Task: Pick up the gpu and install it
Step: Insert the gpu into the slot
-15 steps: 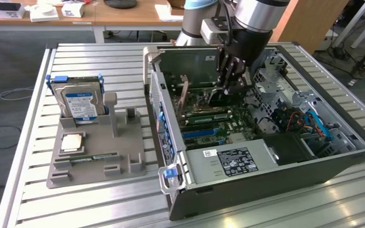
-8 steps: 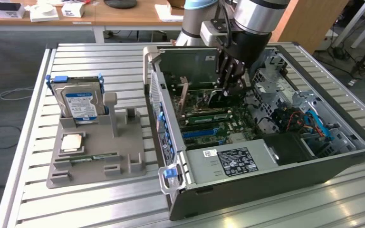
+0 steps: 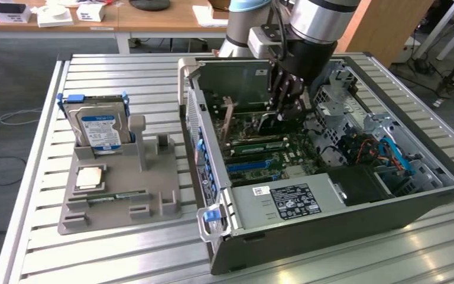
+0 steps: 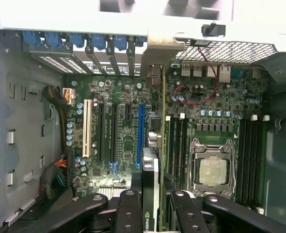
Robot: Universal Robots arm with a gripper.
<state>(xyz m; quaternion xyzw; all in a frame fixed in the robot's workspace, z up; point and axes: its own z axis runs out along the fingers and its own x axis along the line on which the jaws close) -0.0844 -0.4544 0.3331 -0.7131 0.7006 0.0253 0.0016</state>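
My gripper point(image 3: 285, 109) reaches down into the open computer case point(image 3: 416, 195) and is shut on the gpu point(image 3: 229, 124), which stands upright on its edge. In the wrist view the gpu point(image 4: 151, 170) is seen edge-on between the two black fingers point(image 4: 128, 213), and the gripper point(image 4: 152, 201) clamps it from both sides. The card's silver bracket point(image 4: 160, 51) is held clear of the rear slot openings. The card sits just beside the long blue slot point(image 4: 141, 136) of the motherboard point(image 4: 123, 145). Whether its edge is in a slot I cannot tell.
A grey fixture point(image 3: 116, 204) on the slatted metal table point(image 3: 93, 260) holds a silver hard drive with a blue label point(image 3: 99, 127), a small square chip point(image 3: 90, 176) and a green RAM stick point(image 3: 120, 195). Inside the case are a processor socket point(image 4: 213, 170), RAM slots point(image 4: 179, 145) and a power supply point(image 3: 286, 201).
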